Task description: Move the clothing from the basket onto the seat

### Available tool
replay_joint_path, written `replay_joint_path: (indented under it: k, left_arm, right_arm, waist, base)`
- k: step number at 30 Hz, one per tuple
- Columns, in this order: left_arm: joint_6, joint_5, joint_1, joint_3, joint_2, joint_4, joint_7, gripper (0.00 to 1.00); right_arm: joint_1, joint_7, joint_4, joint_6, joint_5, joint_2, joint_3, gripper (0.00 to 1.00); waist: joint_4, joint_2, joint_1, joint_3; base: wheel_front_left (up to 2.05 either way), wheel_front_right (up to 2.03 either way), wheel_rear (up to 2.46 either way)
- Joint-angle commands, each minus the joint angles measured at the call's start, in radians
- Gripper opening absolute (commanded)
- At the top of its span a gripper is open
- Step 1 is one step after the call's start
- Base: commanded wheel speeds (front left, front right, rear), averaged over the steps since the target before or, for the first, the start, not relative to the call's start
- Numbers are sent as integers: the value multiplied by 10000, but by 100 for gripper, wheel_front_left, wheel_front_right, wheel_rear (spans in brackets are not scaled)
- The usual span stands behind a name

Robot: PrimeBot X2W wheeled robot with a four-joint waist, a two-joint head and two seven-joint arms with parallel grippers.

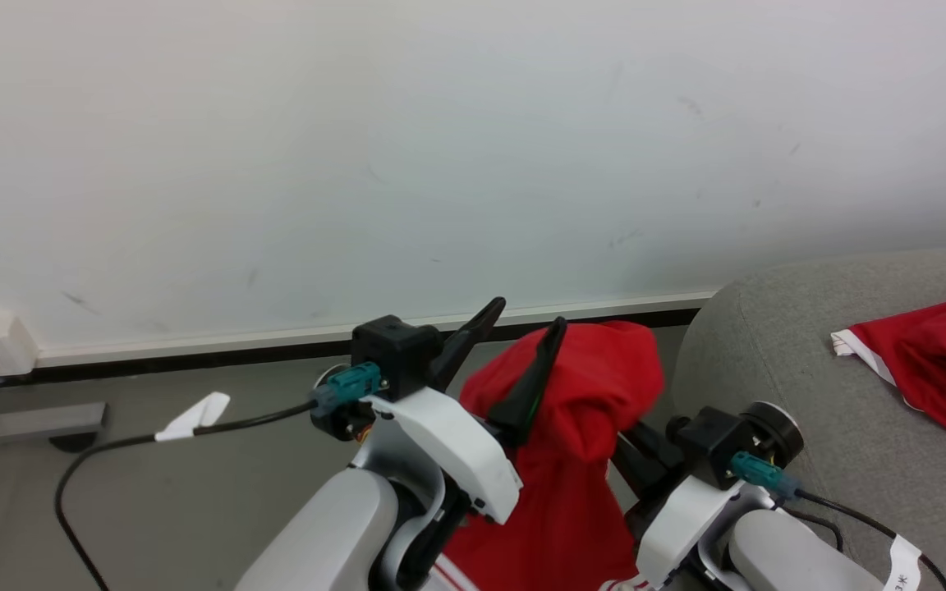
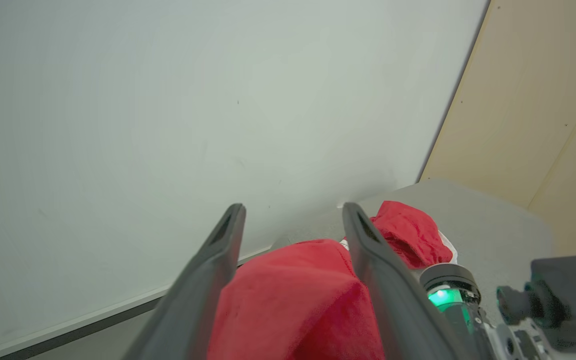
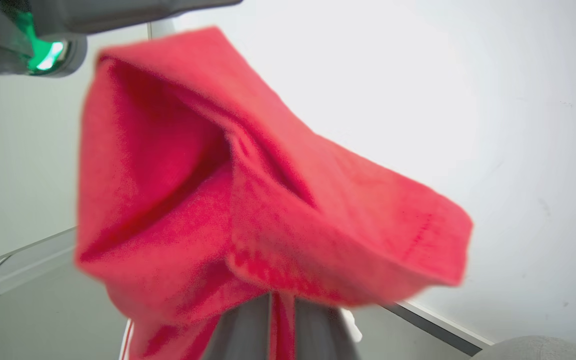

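Hanging in the air between the two arms, the red garment [image 1: 588, 386] is bunched up in front of the white wall [image 1: 440, 164], just beside the rounded end of the grey sofa [image 1: 785, 353]. Right pincer [image 3: 282, 330] is closed on it: the right wrist view has a thin fold of red pinched between its two fingers [image 3: 245, 335], with the rest billowing up and over. Left pincer [image 1: 527, 316] stands wide open, one finger either side of the top hump of cloth, clamping nothing. So the whole weight looks to be on that right-hand pinch. A second red garment [image 1: 941, 369], white trim showing, lies on the sofa cushion, well apart from this one.

How will it handle? Light, I'd say, and thoroughly limp: it folds over itself, droops straight down below the grip and holds no shape. Nothing fragile here, no risk of crushing. The trouble is slip and snag. A thin pinch on smooth cloth could slide out, and the loose hump could catch on the open left pincer. The best hold is a thick gathered fold or a hemmed edge, taken deep between the fingers rather than as a single layer near the tips. Carry it high, so the trailing tail clears the sofa's rounded end.
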Motion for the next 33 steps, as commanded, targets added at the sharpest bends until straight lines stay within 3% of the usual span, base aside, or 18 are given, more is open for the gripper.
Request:
replay_joint_path:
  k: [1,15,33]
  left_arm:
    - [-40,74,156,-34,121,125,-88,100]
    - [-225,575,1024,-582,639,874,-989,100]
    - [-289,578,1298,-905,526,1392,-1710,100]
  right_arm:
    - [108,3,-111,-22,51,-143,-200,0]
    - [455,3,-609,-22,-304,-1032,-1729,0]
    - [825,3,-1070,-22,-591,-1502,-2730,0]
  waist:
    - [-50,0,-1,31]
    - [-410,0,-1,127]
    - [-912,0,-1,146]
  base:
    - [0,0,0]
    - [0,0,0]
    - [0,0,0]
